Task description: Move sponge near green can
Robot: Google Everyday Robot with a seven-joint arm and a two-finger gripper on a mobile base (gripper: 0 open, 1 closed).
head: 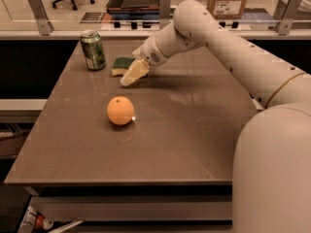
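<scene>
The sponge (pixel 122 64) lies flat on the counter (pixel 194 130) just beside the green can (pixel 93 50), apart from it. The hand (pixel 134 74) sits at the sponge's near corner; it is spread, not pinching. If it took hold, pulling away would drag the sponge off; a sweep toward the can could topple it

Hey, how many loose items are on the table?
3: the green can far left, the sponge just right of it with the hand at its near edge, the orange nearer the front. Nothing seems hidden.
</scene>
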